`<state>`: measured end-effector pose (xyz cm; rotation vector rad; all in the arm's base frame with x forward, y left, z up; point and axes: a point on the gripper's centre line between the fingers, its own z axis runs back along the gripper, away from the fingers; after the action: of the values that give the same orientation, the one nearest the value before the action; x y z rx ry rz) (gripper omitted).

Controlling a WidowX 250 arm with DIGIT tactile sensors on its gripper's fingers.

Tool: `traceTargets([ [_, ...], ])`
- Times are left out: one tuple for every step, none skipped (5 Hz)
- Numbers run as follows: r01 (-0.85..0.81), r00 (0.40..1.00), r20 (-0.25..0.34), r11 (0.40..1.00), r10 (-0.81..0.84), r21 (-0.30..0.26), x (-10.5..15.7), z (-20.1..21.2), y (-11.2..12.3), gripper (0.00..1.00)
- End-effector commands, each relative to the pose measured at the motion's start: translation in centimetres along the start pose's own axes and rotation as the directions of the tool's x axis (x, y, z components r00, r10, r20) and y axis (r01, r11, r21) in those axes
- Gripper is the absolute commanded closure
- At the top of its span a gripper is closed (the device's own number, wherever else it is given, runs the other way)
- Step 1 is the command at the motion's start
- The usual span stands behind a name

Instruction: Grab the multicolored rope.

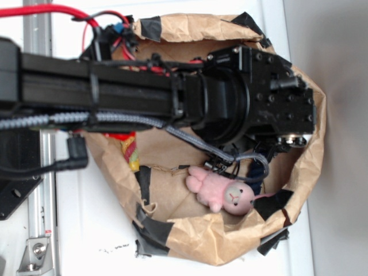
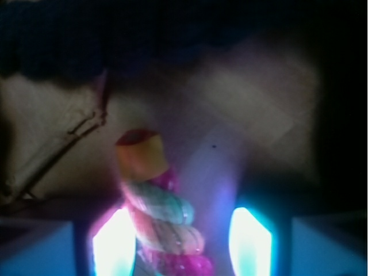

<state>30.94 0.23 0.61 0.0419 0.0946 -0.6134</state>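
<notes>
The multicolored rope [image 2: 158, 213] lies in the wrist view as a thick twist of yellow, light green and pink strands, its yellow end capped with red and pointing away from the camera. It runs between the two glowing fingertips [image 2: 112, 247] of the gripper [image 2: 181, 247], close against the left one and apart from the right one; the fingers stand spread on either side of it, with a clear gap to the right, not clamped on it. Below the rope is the creased brown paper floor of the paper bag [image 1: 299, 184]. In the exterior view a short bit of the rope [image 1: 131, 150], red and yellow, peeks out under the black arm [image 1: 144, 86] at the left side of the bag. The arm reaches across from the left and its wrist dips into the bag, hiding most of the inside. A pink plush toy [image 1: 221, 192] lies in the bag to the right of that bit of rope, near the patches of black tape [image 1: 155, 227] on the paper rim. The bag rests on a white table [image 1: 92, 230].
</notes>
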Motion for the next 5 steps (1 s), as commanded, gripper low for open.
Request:
traceTargets([
  [0.013,1.000,0.005,1.000,-0.013,0.013,-0.1,-0.9,-1.4,1.00],
  [-0.076,0.995,0.070,0.991,0.069,0.106,-1.5,2.3,-1.1,1.00],
  [-0.193,0.968,0.173,0.979,0.181,0.061,-2.4,7.1,-1.7,1.00],
  [-0.332,0.937,0.090,0.940,0.339,-0.082,-3.6,12.1,-1.4,1.00],
  [-0.378,0.921,0.077,0.923,0.383,-0.075,-4.3,14.9,-1.2,1.00],
])
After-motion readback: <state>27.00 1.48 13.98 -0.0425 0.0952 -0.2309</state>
